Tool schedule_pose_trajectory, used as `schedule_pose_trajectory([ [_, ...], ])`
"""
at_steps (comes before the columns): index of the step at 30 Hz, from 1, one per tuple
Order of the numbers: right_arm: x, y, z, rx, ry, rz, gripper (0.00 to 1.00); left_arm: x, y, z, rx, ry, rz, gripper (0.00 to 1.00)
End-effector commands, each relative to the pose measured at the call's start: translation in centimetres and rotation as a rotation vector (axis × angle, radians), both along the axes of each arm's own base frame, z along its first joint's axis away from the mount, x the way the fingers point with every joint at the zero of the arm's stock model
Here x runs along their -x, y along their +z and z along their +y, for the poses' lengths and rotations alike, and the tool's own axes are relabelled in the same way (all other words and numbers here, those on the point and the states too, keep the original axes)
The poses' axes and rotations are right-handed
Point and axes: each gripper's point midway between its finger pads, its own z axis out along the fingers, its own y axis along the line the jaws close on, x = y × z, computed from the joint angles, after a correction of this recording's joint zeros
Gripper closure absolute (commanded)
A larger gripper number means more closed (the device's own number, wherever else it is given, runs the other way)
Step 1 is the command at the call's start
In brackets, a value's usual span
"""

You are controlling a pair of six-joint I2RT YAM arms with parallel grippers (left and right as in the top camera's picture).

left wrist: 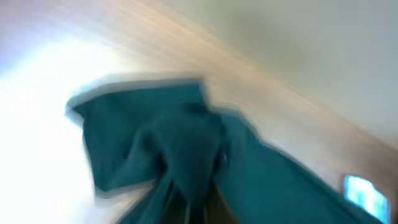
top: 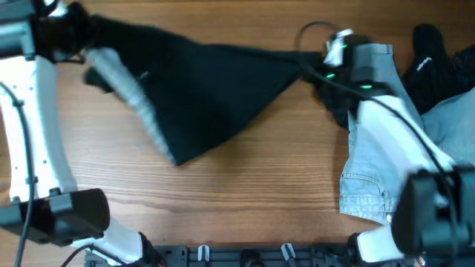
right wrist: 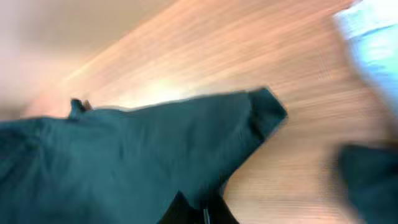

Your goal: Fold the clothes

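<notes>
A dark teal garment point(top: 208, 85) hangs stretched between my two grippers above the wooden table point(top: 245, 185). My left gripper point(top: 74, 33) is shut on its left end at the far left; the cloth bunches around the jaws in the blurred left wrist view point(left wrist: 186, 155). My right gripper point(top: 315, 70) is shut on the garment's right corner; the right wrist view shows the cloth point(right wrist: 137, 149) spreading away from the jaws point(right wrist: 202, 214). A grey inner layer point(top: 130, 89) of the garment shows along its lower left edge.
Light blue jeans point(top: 371, 148) lie along the right side of the table under the right arm. Black clothing point(top: 434, 63) and a pale grey garment point(top: 456, 122) are piled at the far right. The table's front edge has a black rail point(top: 245, 256).
</notes>
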Motion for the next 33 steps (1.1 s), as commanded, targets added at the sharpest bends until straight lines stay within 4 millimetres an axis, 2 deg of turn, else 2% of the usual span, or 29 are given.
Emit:
schedule_pose_trajectory([
  [1, 2.5, 6.0, -6.8, 0.135, -0.158, -0.073, 0.96, -3.6, 4.9, -7.6, -0.024, -0.333, -0.276, 0.96],
  [2, 3.4, 6.9, -8.1, 0.161, -0.194, -0.078, 0.96, -3.7, 6.1, -8.5, 0.023, -0.356, -0.320, 0.96],
  [3, 4.2, 7.4, -8.8, 0.167, -0.207, -0.071, 0.96, -3.5, 6.2, -9.0, 0.066, -0.359, -0.316, 0.96],
  [4, 5.3, 7.1, -8.9, 0.172, -0.206, -0.034, 0.96, -2.6, 5.0, -9.0, 0.106, -0.351, -0.250, 0.96],
  [6, 8.8, 3.5, -8.8, 0.227, -0.148, 0.157, 0.96, 1.2, -1.7, -6.6, 0.052, -0.219, 0.088, 0.96],
  [8, 10.8, 1.2, -10.1, 0.303, -0.166, 0.286, 0.95, 4.2, -6.2, -3.3, -0.081, -0.101, 0.336, 0.96],
  [9, 11.2, 0.5, -10.6, 0.333, -0.181, 0.321, 0.96, 4.3, -7.5, -1.6, -0.158, -0.048, 0.391, 0.96],
  [10, 11.3, 0.0, -10.6, 0.337, -0.174, 0.339, 0.96, 3.4, -8.2, -0.8, -0.191, -0.023, 0.390, 0.94],
  [11, 11.4, 0.0, -10.6, 0.341, -0.170, 0.341, 0.96, 1.8, -8.4, -0.6, -0.197, -0.017, 0.350, 0.76],
  [12, 11.4, 0.0, -10.6, 0.345, -0.162, 0.339, 0.96, -1.4, -8.1, -0.4, -0.206, -0.005, 0.244, 0.71],
  [13, 11.4, 0.0, -10.5, 0.343, -0.159, 0.342, 0.95, -3.3, -7.5, -0.2, -0.211, 0.004, 0.168, 0.64],
  [14, 11.5, -0.1, -10.4, 0.338, -0.151, 0.345, 0.96, -4.8, -6.9, -0.1, -0.214, 0.013, 0.109, 0.36],
  [15, 11.6, -0.1, -10.4, 0.339, -0.150, 0.348, 0.96, -4.7, -7.0, -0.1, -0.189, 0.039, 0.113, 0.18],
  [16, 11.7, -0.2, -10.4, 0.343, -0.144, 0.350, 0.96, -3.7, -7.7, -0.8, -0.137, 0.049, 0.161, 0.16],
  [17, 11.8, -0.2, -10.4, 0.355, -0.128, 0.350, 0.96, -1.6, -9.0, -2.4, -0.043, 0.019, 0.262, 0.15],
  [18, 11.8, -0.2, -10.4, 0.355, -0.129, 0.350, 0.96, 2.1, -10.6, -5.7, 0.122, -0.050, 0.429, 0.14],
  [19, 11.7, -0.2, -10.4, 0.355, -0.129, 0.346, 0.96, 5.0, -11.3, -8.0, 0.214, -0.100, 0.556, 0.12],
  [21, 11.5, -0.1, -10.4, 0.355, -0.130, 0.340, 0.96, 9.1, -13.1, -11.2, 0.227, -0.159, 0.739, 0.07],
  [22, 11.6, -0.1, -10.4, 0.357, -0.127, 0.340, 0.96, 10.3, -14.0, -13.0, 0.230, -0.194, 0.794, 0.06],
  [24, 11.8, -0.2, -10.4, 0.371, -0.108, 0.346, 0.96, 13.1, -16.7, -17.2, 0.221, -0.227, 0.910, 0.05],
  [26, 12.0, -0.3, -10.4, 0.370, -0.107, 0.356, 0.96, 16.8, -20.4, -21.3, 0.186, -0.208, 1.030, 0.01],
  [27, 12.0, -0.3, -10.4, 0.370, -0.106, 0.358, 0.96, 18.6, -22.0, -22.7, 0.164, -0.195, 1.075, 0.00],
  [29, 12.3, -0.5, -10.7, 0.383, -0.113, 0.372, 0.96, 24.0, -25.1, -25.8, 0.169, -0.222, 1.203, 0.00],
  [30, 12.5, -0.5, -10.8, 0.390, -0.115, 0.378, 0.96, 25.8, -26.0, -26.7, 0.177, -0.218, 1.245, 0.00],
  [31, 12.5, -0.5, -10.8, 0.392, -0.112, 0.380, 0.96, 28.1, -27.4, -27.1, 0.159, -0.177, 1.296, 0.00],
  [33, 12.5, -0.5, -10.8, 0.394, -0.109, 0.380, 0.95, 30.7, -29.1, -27.0, 0.117, -0.125, 1.340, 0.00],
])
